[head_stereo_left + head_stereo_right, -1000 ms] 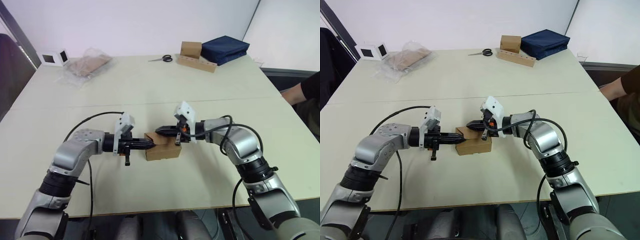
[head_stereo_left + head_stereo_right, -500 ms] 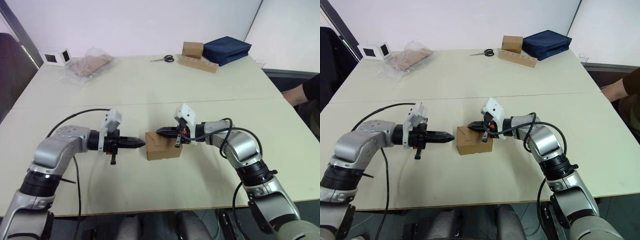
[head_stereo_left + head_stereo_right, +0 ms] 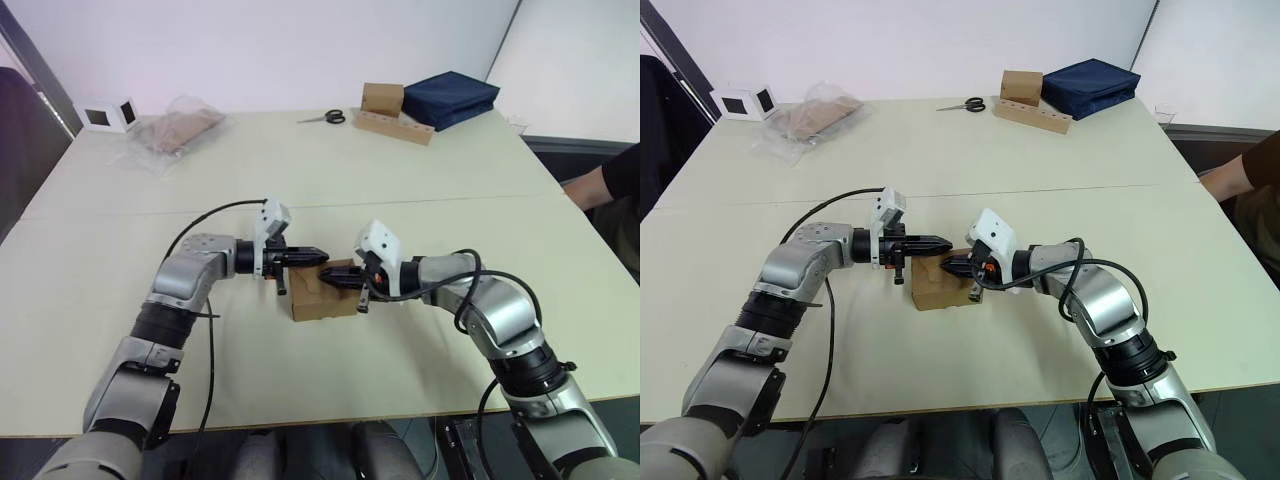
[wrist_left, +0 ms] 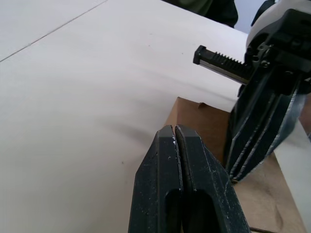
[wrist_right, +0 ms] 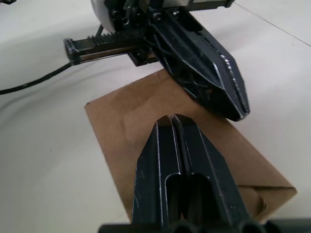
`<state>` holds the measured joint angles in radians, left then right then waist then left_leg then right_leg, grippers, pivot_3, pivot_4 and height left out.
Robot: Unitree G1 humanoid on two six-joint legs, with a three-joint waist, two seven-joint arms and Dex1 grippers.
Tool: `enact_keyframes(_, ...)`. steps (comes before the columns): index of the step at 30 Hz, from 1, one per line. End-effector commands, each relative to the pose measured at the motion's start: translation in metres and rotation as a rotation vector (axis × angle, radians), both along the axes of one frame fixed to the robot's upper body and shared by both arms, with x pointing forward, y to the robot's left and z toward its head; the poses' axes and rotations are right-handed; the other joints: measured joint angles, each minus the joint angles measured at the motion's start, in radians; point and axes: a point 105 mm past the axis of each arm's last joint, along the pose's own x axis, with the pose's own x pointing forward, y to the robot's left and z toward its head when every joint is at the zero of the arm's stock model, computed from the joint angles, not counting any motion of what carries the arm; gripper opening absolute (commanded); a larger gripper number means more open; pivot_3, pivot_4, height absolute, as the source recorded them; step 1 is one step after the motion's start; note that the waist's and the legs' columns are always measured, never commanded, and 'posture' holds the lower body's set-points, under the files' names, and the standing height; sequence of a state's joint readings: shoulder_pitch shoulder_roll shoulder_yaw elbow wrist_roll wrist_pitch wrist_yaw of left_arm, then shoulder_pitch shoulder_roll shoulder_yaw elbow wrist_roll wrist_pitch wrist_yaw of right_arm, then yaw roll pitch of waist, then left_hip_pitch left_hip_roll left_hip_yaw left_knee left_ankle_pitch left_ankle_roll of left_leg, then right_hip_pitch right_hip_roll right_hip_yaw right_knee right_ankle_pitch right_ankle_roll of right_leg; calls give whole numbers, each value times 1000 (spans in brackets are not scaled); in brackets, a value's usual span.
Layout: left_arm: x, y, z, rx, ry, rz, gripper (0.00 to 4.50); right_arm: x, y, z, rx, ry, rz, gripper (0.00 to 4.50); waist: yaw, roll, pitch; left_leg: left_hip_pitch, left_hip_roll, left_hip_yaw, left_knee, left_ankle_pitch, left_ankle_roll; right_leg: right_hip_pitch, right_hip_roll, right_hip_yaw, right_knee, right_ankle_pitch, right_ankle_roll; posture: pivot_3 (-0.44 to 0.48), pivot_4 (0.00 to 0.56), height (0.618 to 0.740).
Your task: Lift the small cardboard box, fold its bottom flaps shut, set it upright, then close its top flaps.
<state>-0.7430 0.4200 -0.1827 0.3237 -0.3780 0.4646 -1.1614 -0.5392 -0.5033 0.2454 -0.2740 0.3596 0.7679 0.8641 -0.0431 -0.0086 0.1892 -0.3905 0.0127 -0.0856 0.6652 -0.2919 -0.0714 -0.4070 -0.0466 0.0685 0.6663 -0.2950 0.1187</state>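
Left gripper, fingers pressed together, returned from the left to meet closed right gripper atop small cardboard box; top-flap pressing underway.

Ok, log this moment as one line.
left gripper: shut, over box | right gripper: shut, over box | box: upright on table

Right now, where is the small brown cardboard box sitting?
The small plain brown cardboard box sits on the near middle of the cream table, directly between the two arms, with the shut left pincer and shut right pincer over its top.
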Motion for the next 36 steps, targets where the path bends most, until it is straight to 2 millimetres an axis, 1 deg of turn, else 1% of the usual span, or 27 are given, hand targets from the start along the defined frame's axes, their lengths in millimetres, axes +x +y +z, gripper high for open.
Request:
enact_keyframes(1, 2, -5, 5, 13, -39, -24, 19, -10, -1, 10, 7, -20, 22, 0, 1, 0, 0, 0, 0, 0, 0, 0, 0, 0, 0, 0, 0, 0, 0, 0, 150, 740)
enact_keyframes(5, 3, -7, 4, 16, -40, -29, 19, -16, -3, 8, -19, -10, 42, 0, 1, 0, 0, 0, 0, 0, 0, 0, 0, 0, 0, 0, 0, 0, 0, 0, 150, 740)
enact_keyframes(8, 3, -8, 4, 16, -42, -37, 19, -18, -4, 8, -31, -11, 46, 0, 1, 0, 0, 0, 0, 0, 0, 0, 0, 0, 0, 0, 0, 0, 0, 0, 150, 740)
enact_keyframes(14, 1, -13, 5, 14, -48, -52, 19, -17, -6, 7, -63, -23, 40, 0, 1, 0, 0, 0, 0, 0, 0, 0, 0, 0, 0, 0, 0, 0, 0, 0, 150, 740)
enact_keyframes(20, 3, -13, 4, 10, -50, -43, 19, -17, -6, 5, -80, -17, 47, 0, 1, 0, 0, 0, 0, 0, 0, 0, 0, 0, 0, 0, 0, 0, 0, 0, 150, 740)
enact_keyframes(28, 6, -12, 6, 4, -50, -31, 19, -9, -3, 2, -120, -48, 47, 0, 1, 0, 0, 0, 0, 0, 0, 0, 0, 0, 0, 0, 0, 0, 0, 0, 150, 740)
enact_keyframes(32, 7, -12, 6, 6, -51, -24, 19, -11, 0, 9, -94, -39, 68, 0, 1, 0, 0, 0, 0, 0, 0, 0, 0, 0, 0, 0, 0, 0, 0, 0, 150, 740)
enact_keyframes(36, 7, -13, 6, 4, -53, -27, 19, -13, -2, 5, -120, -30, 78, 0, 2, 0, 0, 0, 0, 0, 0, 0, 0, 0, 0, 0, 0, 0, 0, 0, 150, 740)
